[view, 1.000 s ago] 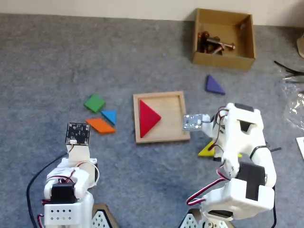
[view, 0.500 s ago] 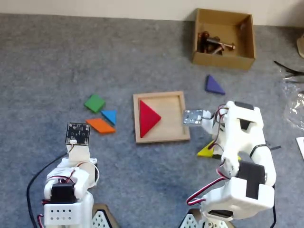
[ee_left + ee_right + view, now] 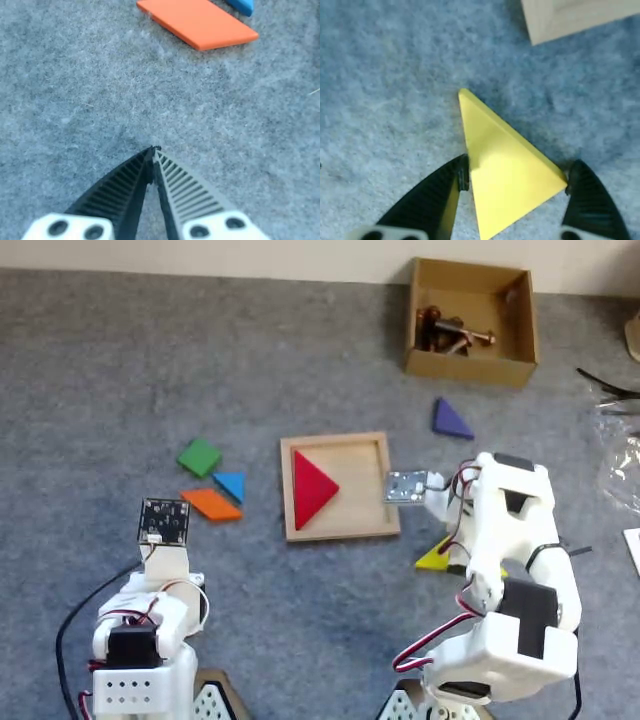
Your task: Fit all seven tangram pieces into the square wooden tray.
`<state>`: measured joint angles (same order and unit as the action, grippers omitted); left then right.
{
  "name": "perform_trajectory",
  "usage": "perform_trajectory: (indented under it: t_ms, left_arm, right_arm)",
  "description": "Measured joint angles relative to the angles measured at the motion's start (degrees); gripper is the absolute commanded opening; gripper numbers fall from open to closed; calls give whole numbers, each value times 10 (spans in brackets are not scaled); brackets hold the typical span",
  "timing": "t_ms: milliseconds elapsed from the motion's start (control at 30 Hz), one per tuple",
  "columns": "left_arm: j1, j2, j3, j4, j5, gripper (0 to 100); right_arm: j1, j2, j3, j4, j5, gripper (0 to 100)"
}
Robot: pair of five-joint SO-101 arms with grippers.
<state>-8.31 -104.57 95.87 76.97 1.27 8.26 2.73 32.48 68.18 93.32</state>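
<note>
- Since the earlier frame the right arm's wrist had edged slightly toward the far side of the counter; the left arm had stayed put.
- The left gripper hung over bare grey felt, its fingers pressed together on nothing, the orange parallelogram just ahead.
- Near it lay the green square and the blue triangle, both well apart from the square wooden tray.
- The tray held the red triangle against its left side; the rest of its floor was bare.
- The step in hand looked like picking up the yellow triangle, which lay flat on the felt just beside the tray's near right corner.
- The right gripper straddled it, fingers spread wide, tips at its edges.
- Next they would need to close squarely, lift, and turn the piece to meet one of the red one's short edges.
- A thin flat piece could slip; the tray's raised rim stood in the path.
- Farther right lay the purple triangle and a cardboard box of oddments.
</note>
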Motion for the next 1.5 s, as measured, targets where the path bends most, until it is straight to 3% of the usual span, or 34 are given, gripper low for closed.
perform_trajectory:
  t_ms: [467,933,1200,1500]
  left_arm:
    - [0,0,0,0,0,7]
    - [0,0,0,0,0,7]
    - [0,0,0,0,0,7]
    - [0,0,0,0,0,7]
  right_arm:
    - [41,0,9,-3,-2,277]
    - [42,-11,102,-99,-2,271]
    - [44,-11,101,-109,-2,67]
    - [45,-13,99,-119,-3,40]
